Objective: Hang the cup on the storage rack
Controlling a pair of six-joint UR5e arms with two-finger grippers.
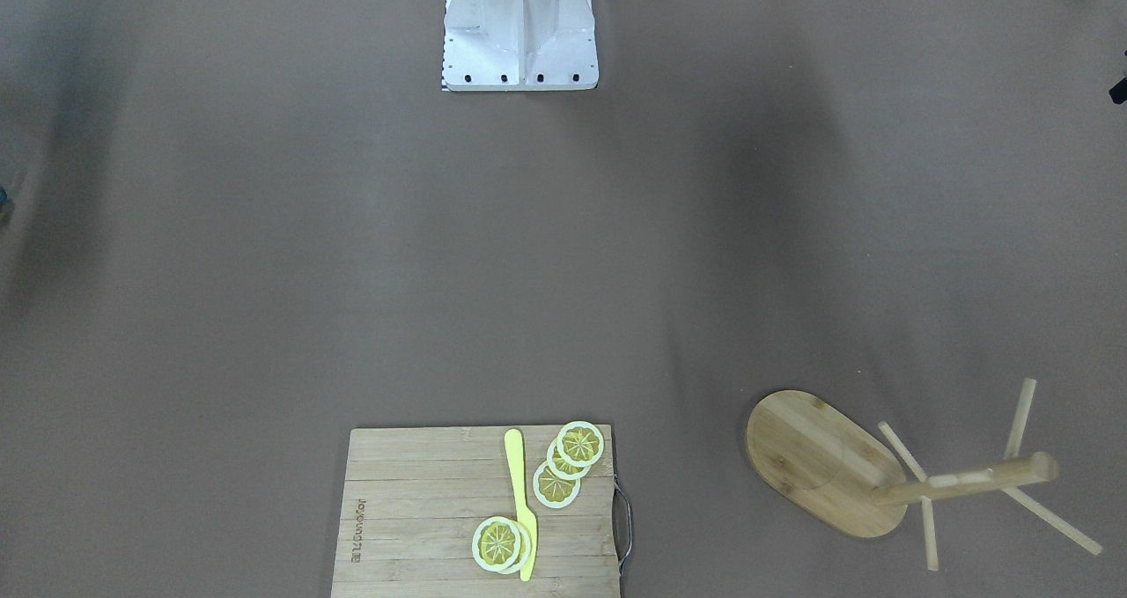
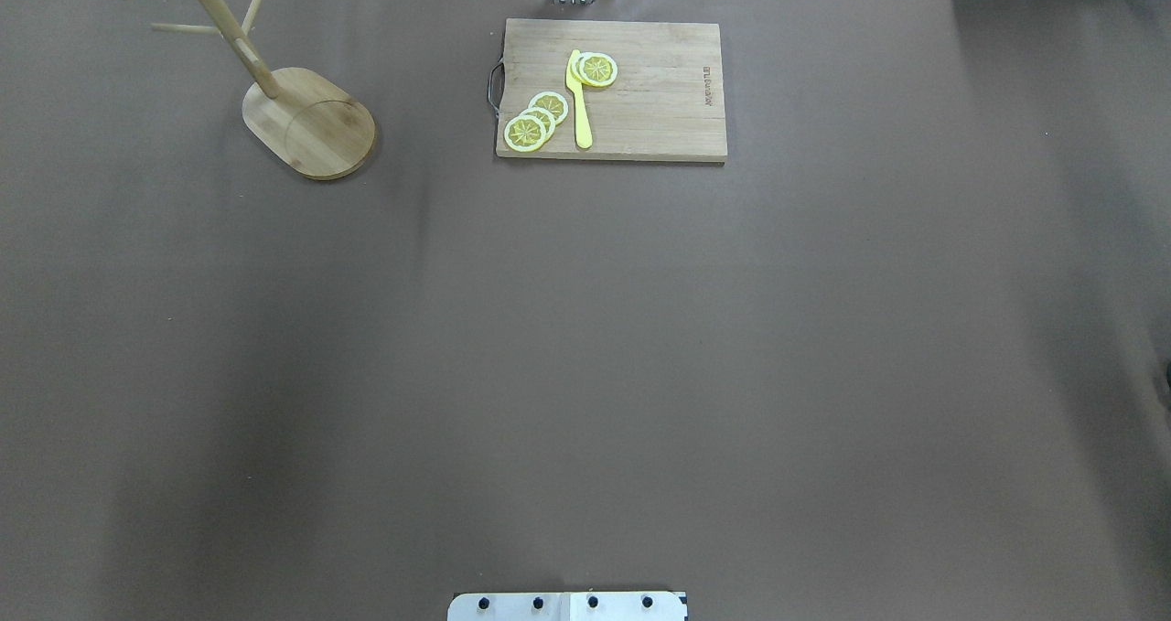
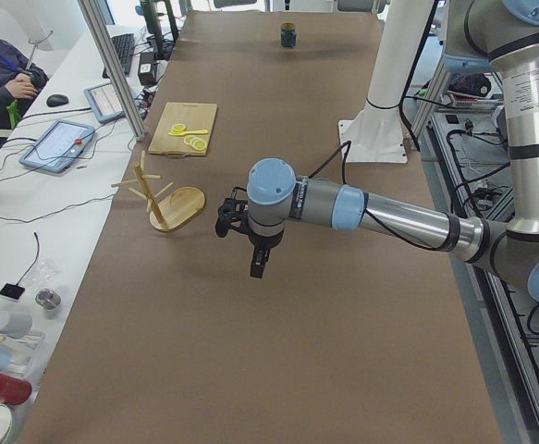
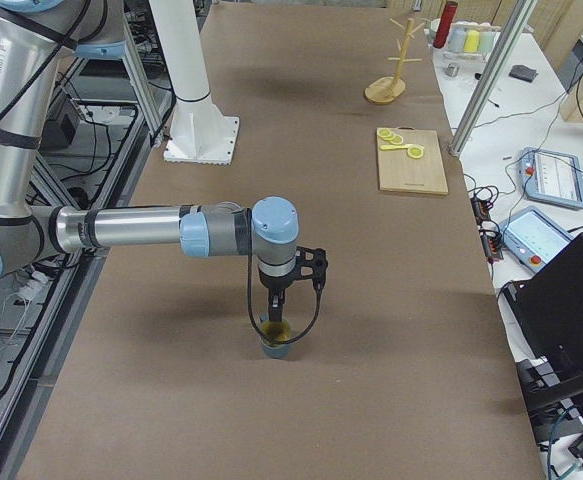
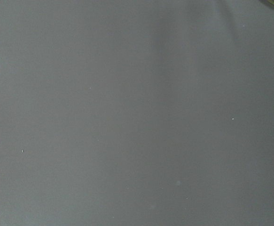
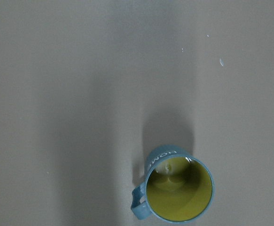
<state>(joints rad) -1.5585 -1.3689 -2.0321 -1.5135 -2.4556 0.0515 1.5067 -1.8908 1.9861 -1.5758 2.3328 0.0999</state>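
Observation:
The cup, slate-blue with a yellow-green inside, stands upright on the brown table, its handle at the lower left in the right wrist view. It also shows as the cup and, far off, the cup. My right gripper hangs straight over the cup's rim; I cannot tell if it is open or shut. The storage rack stands at the far left corner, as the storage rack shows too. My left gripper hovers over bare table near the storage rack; its state cannot be told.
A slatted cutting board with lemon slices and a yellow knife lies at the far edge's middle. The white robot pedestal stands on the near side. A person sits at a side desk with tablets.

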